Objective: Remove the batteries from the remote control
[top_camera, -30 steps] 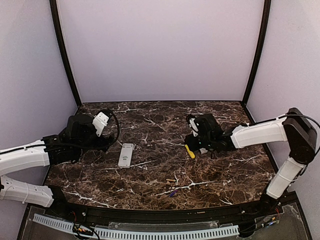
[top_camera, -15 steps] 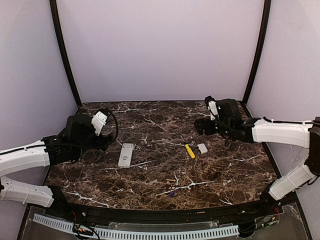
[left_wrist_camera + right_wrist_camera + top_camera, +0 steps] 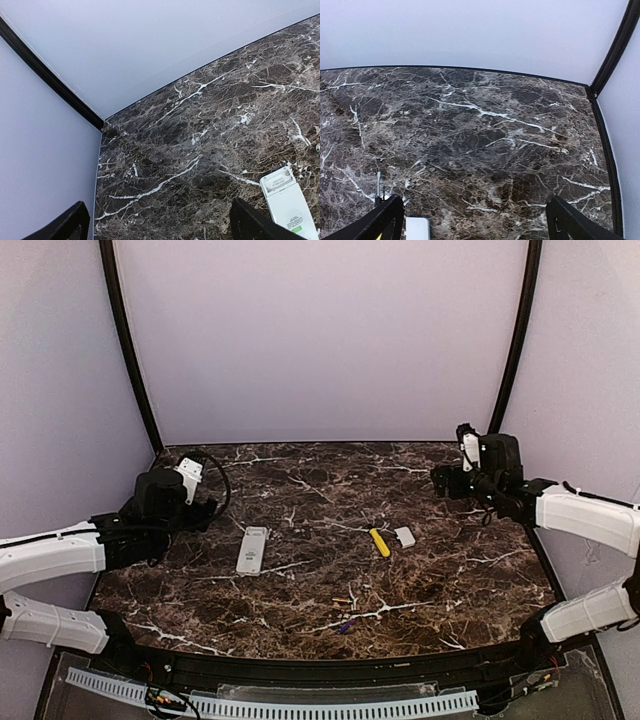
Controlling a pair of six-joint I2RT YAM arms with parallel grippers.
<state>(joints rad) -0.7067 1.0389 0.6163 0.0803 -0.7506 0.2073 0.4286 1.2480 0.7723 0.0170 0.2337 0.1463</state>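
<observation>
Remote control [image 3: 252,549]: flat on surface [image 3: 300,490], left of centre. Batteries [image 3: 346,625]: loose near front edge, apart from remote. Left hand [image 3: 161,226], right hand [image 3: 473,212]: fingers spread wide, holding nothing.

Remote control [image 3: 252,550] flat, batteries [image 3: 346,624] apart

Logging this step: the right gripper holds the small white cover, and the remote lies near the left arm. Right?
No. The right gripper is open and empty; the small white cover lies on the table beside the yellow-handled tool, as the top view shows. The remote does lie near the left arm.
</observation>
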